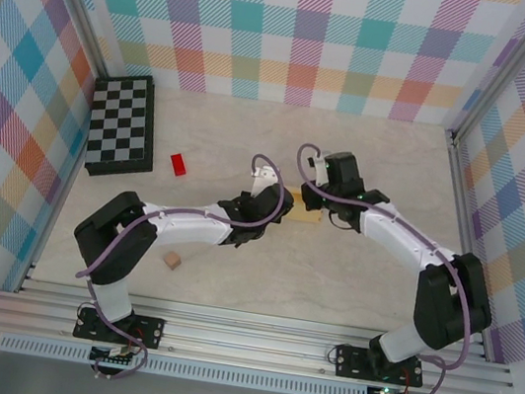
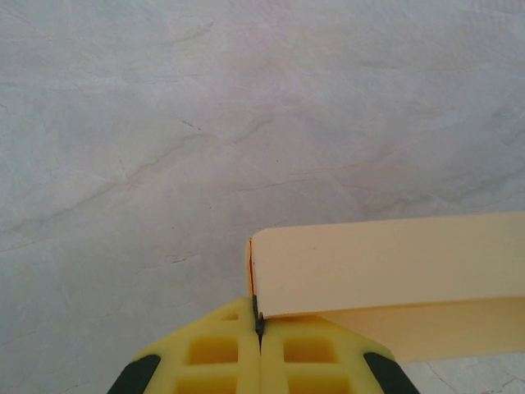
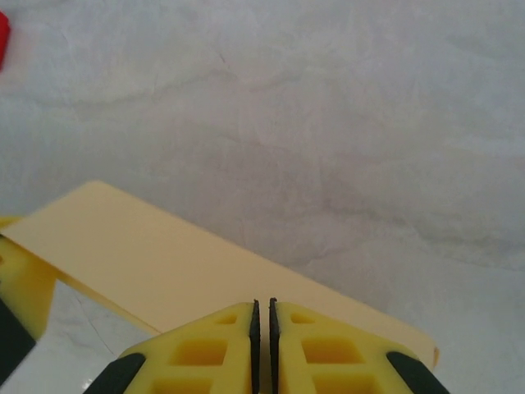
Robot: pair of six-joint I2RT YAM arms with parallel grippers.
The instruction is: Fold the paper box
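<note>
The thin yellow-orange paper box [image 1: 309,216] is held up above the middle of the pale table [image 1: 379,156]. It sits right between the two arms. From above, its long side runs left to right.

The left gripper [image 1: 279,204] is at the left end of the card. In the left wrist view its yellow jaws are pressed tight together, and the corner of the paper box [image 2: 385,263] is pinched in the seam of the left gripper [image 2: 257,316]. The long strip runs away to the right from there.

The right gripper [image 1: 310,197] is at the other part of the card. In the right wrist view the jaws of the right gripper [image 3: 262,316] are almost together, with just a thin dark slit. The paper box [image 3: 164,254] slants across right at the tips. I cannot tell if the card is inside the slit.

Both arms are at the card, so I think the next fold turns along that long side.
</note>
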